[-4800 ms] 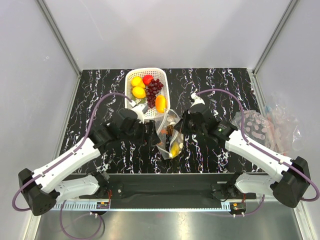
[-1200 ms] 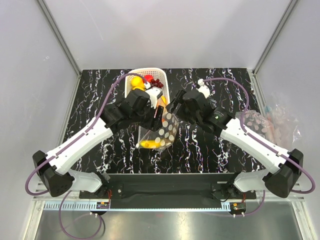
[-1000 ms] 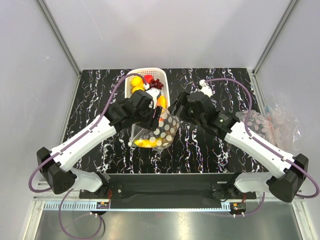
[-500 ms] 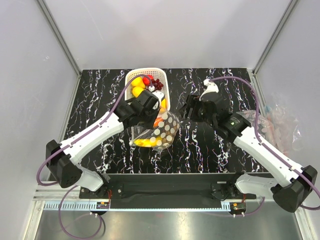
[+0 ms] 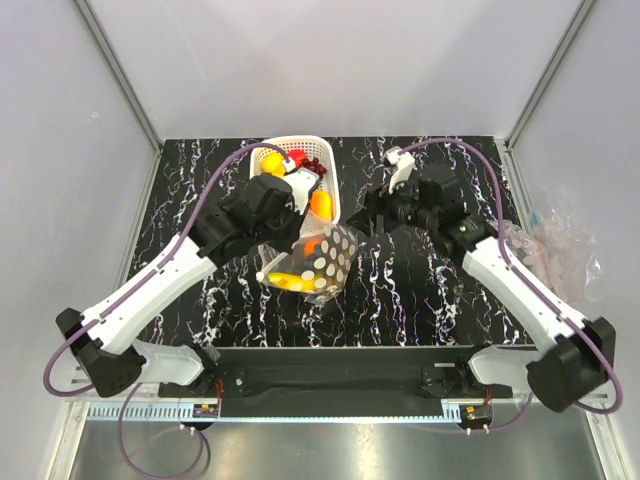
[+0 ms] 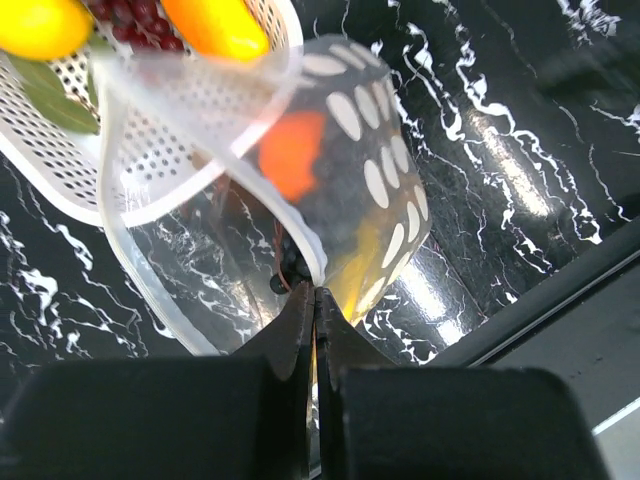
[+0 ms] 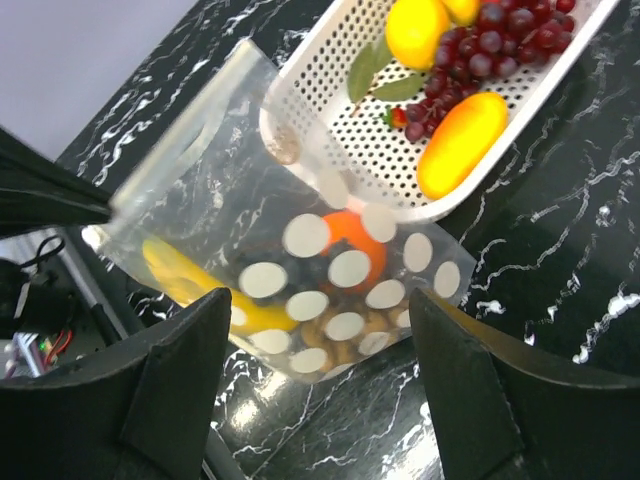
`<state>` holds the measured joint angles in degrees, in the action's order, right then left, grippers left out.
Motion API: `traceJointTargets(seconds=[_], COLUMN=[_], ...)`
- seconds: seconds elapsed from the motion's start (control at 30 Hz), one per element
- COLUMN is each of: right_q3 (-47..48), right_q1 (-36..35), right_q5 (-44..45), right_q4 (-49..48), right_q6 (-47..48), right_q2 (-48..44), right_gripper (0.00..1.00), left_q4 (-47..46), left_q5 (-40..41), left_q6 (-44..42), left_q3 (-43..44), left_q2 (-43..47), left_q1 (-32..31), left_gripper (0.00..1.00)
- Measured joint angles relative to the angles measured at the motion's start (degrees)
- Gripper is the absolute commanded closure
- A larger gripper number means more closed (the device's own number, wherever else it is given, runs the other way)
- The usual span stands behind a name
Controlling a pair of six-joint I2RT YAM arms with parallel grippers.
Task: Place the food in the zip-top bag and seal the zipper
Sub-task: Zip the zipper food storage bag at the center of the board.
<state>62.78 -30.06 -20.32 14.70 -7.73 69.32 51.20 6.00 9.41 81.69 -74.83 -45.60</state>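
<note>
The zip-top bag (image 5: 318,258), clear with white dots, lies tilted beside the white basket (image 5: 291,146). Inside it I see an orange (image 7: 345,235), a banana (image 7: 190,278) and some small tan things (image 7: 352,345). My left gripper (image 6: 315,293) is shut on the bag's (image 6: 345,170) white zipper rim; the top view shows this gripper (image 5: 282,238) at the bag's far-left edge. My right gripper (image 7: 320,300) hangs open above and apart from the bag (image 7: 300,265), holding nothing. The basket (image 7: 345,150) holds a lemon (image 7: 415,30), purple grapes (image 7: 490,40), a strawberry (image 7: 400,117) and an orange-yellow fruit (image 7: 460,145).
A heap of crumpled clear bags (image 5: 555,250) lies at the table's right edge. Grey walls close in the black marbled table (image 5: 200,180) on three sides. The basket's (image 6: 90,195) rim sits right against the bag's open mouth.
My left gripper has closed on the bag's rim. My right gripper let go of the bag and moved up and toward the table's far side. The bag has tipped toward the left.
</note>
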Motion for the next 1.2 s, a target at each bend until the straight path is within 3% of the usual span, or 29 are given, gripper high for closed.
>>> traceJointTargets(seconds=[0.17, 0.53, 1.0, 1.1, 1.13, 1.2], right_q3=[0.9, 13.9, 23.6, 25.6, 25.9, 26.1], right_q1=[6.5, 6.4, 1.4, -0.2, -0.7, -1.2], right_q5=[-13.9, -34.8, -37.6, -37.3, -37.1, -36.8], right_q4=[-4.3, -2.9, -1.4, -1.3, -1.2, -1.0], right_q6=[3.3, 11.1, 13.6, 14.1, 14.3, 14.8], right_q2=[8.7, 26.4, 41.6, 44.5, 45.3, 46.1], right_gripper=[0.18, 0.14, 0.13, 0.23, 0.41, 0.57], left_q4=[0.5, 1.7, 1.6, 1.7, 1.8, 1.9], left_q5=[-0.1, -0.7, 1.0, 1.5, 1.8, 3.0], left_q6=[-2.1, -5.0, -6.2, -6.2, -6.1, -6.1], left_q3=[0.0, -0.5, -5.7, -6.1, -6.1, -6.1], left_q2=[2.0, 2.0, 2.7, 2.6, 2.4, 2.0], left_q1=[0.0, 0.0, 0.0, 0.0, 0.0, 0.0], left_gripper=[1.0, 1.0, 1.0, 1.0, 1.0, 1.0])
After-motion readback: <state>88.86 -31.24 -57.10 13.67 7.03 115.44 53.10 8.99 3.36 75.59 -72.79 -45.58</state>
